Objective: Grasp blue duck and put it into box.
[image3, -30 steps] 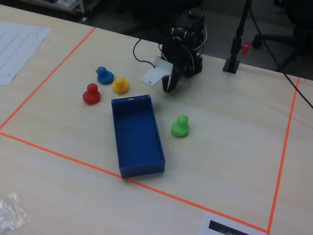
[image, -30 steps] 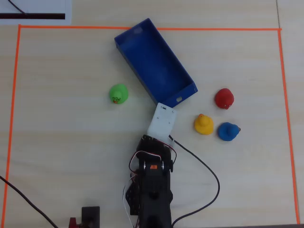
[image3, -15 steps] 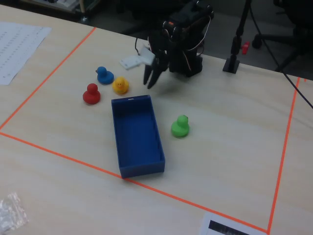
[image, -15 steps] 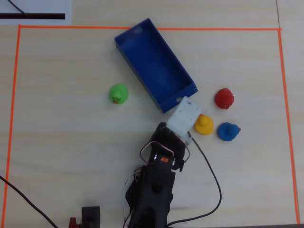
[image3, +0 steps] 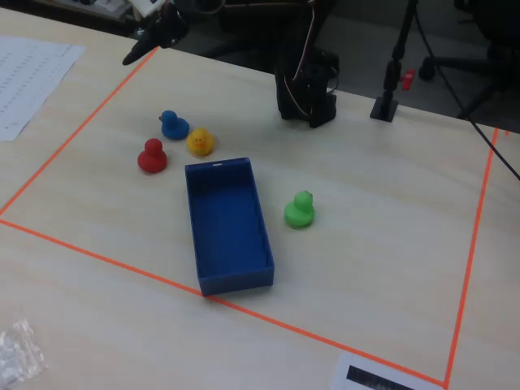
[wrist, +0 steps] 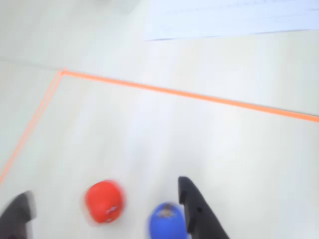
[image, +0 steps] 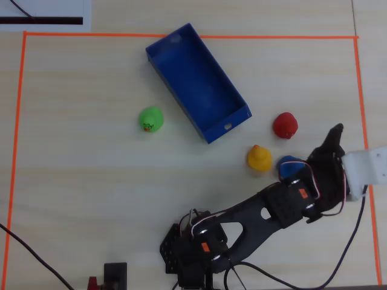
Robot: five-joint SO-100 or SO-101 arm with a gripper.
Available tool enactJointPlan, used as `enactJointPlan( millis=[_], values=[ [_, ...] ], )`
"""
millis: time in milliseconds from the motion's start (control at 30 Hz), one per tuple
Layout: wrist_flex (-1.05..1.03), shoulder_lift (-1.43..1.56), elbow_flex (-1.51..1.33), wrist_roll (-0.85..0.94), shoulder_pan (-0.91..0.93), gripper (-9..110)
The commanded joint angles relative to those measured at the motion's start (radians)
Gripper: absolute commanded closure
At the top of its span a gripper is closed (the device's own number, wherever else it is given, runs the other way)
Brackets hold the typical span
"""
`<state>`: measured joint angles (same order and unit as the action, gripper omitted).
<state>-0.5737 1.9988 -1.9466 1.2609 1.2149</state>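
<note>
Paper sheet (image3: 32,81) beside blue duck (image3: 172,124): print too small to read

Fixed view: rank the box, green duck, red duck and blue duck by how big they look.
1. The box, by far the largest.
2. The green duck.
3. The red duck.
4. The blue duck.
The ducks differ only slightly, and the green one sits nearest the camera, so their order is unsure.

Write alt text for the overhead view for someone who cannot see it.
A robot arm reaches from the bottom edge toward the right, its gripper above a blue duck that it partly hides. A yellow duck and red duck sit nearby, a green duck farther left, beside an empty dark-blue box lying diagonally.
</note>
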Motion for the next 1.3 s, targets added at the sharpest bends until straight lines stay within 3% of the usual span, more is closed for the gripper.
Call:
enactJointPlan(
  millis=[0,200,467,667,1267],
  values=[
    [0.123,-0.044,-0.028,0.032,0.077,51],
    [0.446,-0.097,-0.295,0.092,0.146,50],
    [0.680,-0.098,-0.594,0.186,0.130,50],
    [0.676,-0.021,-0.704,0.192,0.084,50],
    [0.555,0.035,-0.680,0.133,0.002,50]
  ],
)
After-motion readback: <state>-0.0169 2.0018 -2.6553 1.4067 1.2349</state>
